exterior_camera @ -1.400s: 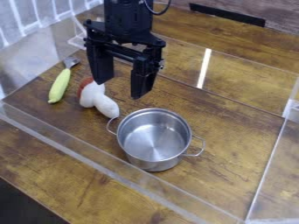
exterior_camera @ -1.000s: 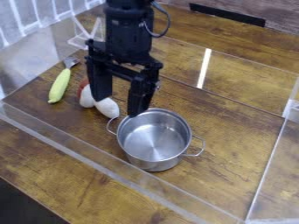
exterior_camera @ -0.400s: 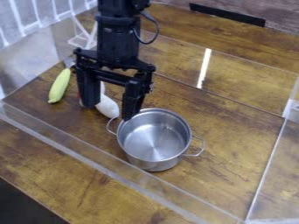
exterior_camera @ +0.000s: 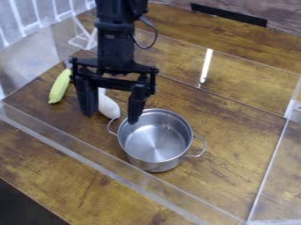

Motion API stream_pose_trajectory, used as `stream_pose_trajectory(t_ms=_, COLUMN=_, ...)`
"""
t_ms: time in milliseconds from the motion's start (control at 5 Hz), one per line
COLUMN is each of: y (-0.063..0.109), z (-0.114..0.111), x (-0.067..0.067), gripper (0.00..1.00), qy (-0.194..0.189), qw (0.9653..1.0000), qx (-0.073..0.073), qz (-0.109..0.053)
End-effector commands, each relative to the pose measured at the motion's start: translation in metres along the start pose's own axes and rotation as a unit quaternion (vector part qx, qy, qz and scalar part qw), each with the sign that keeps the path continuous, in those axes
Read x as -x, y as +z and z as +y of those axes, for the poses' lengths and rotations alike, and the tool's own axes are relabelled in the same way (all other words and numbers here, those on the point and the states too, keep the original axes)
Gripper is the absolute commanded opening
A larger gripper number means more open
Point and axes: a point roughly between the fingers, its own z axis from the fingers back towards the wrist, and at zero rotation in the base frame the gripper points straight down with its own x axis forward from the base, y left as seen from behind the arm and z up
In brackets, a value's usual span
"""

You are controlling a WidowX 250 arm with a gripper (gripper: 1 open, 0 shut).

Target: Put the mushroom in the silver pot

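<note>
a dark, worn wooden table (exterior_camera: 235, 97) is filling the view, with clear plastic walls (exterior_camera: 70, 145) standing along its edges. a black robot arm (exterior_camera: 115, 35) is reaching down from the top of the picture, pointing almost straight at the table. its black claw (exterior_camera: 111, 111) is standing released, its two long fingers (exterior_camera: 84, 95) spread wide with nothing between them but the thing below. a small round shiny steel pot (exterior_camera: 156, 139) with two little loop handles is sitting open and empty near the middle of the table, just right of the claw's right-hand finger in the picture. a slim yellow-green vegetable (exterior_camera: 59, 85) is lying to the left, near the plastic wall. the toy mushroom (exterior_camera: 107, 105) is lying on the table between the vegetable and the pot, its white stem showing between the spread fingers, its cap mostly hidden behind the claw. whether the fingers are touching it cannot be told.
</note>
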Motion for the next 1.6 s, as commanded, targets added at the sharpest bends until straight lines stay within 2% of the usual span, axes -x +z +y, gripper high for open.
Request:
stream_pose_trajectory(t_ms=0, y=0.013, z=0.009, x=-0.003, gripper=1.00, qy=0.107, qw=0.9928, qx=0.041, qz=-0.033)
stream_pose_trajectory(t_ms=200, y=0.010, z=0.024, x=-0.011, gripper=1.00, qy=0.175, qw=0.9810, qx=0.073, qz=-0.043)
stream_pose_trajectory(t_ms=400, y=0.005, z=0.035, x=-0.018, gripper=1.00, qy=0.246, qw=0.9622, qx=0.106, qz=-0.049)
stream_pose_trajectory(t_ms=600, y=0.005, z=0.039, x=-0.030, gripper=1.00, qy=0.306, qw=0.9414, qx=0.132, qz=-0.052)
stream_pose_trajectory(t_ms=800, y=0.007, z=0.042, x=-0.044, gripper=1.00, qy=0.360, qw=0.9183, qx=0.156, qz=-0.054)
stream_pose_trajectory(t_ms=1000, y=0.000, z=0.045, x=-0.063, gripper=1.00, qy=0.397, qw=0.8991, qx=0.175, qz=-0.057)
stream_pose_trajectory(t_ms=1200, y=-0.006, z=0.047, x=-0.078, gripper=1.00, qy=0.422, qw=0.8845, qx=0.189, qz=-0.062)
stream_pose_trajectory(t_ms=1400, y=-0.014, z=0.045, x=-0.086, gripper=1.00, qy=0.455, qw=0.8647, qx=0.201, qz=-0.072)
